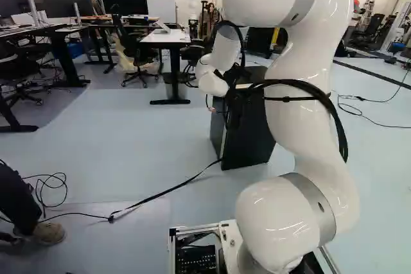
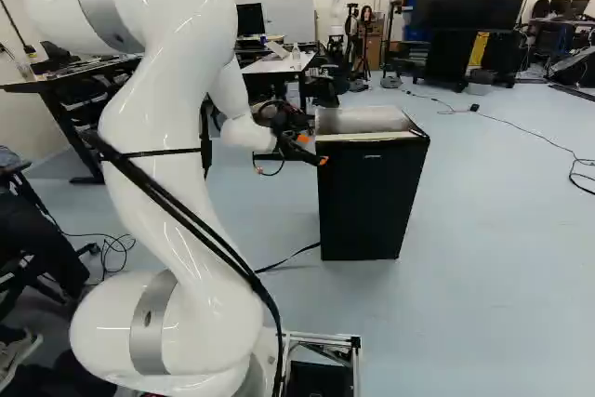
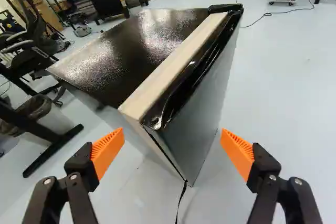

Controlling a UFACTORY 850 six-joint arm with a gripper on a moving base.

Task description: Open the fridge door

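- Because the door (image 3: 200,113) appears shut, the job seems to be at its first step: winning an edge to pull on.
- Low and boxy, the black mini fridge (image 2: 370,200) stands on the floor (image 2: 483,258), right of the middle in the right base view. Seen from the wrist, its near upper corner lies ahead of the fingers (image 3: 106,153), in line with the space between them.
- They stand wide apart, with nothing clamped.
- Along the door's top runs a black lip (image 3: 184,85) with a dark hollow, next to a pale strip (image 3: 170,72). That lip looks the best hold, taken near its close end; whether the hinges are on the far side, I cannot tell.
- I would expect a stiff, flat panel, moderately heavy, that swings rather than lifts. A magnetic seal would resist at first, then let go suddenly.
- Its face looks smooth, so pads pressed flat there may slide; hooking behind the edge should hold better than squeezing.
- A straight tug could drag or tip the whole cabinet. Better a slow pull, bending into an arc once the seam opens.
- Nothing seems fragile, though the moulded lip might scuff or flex.
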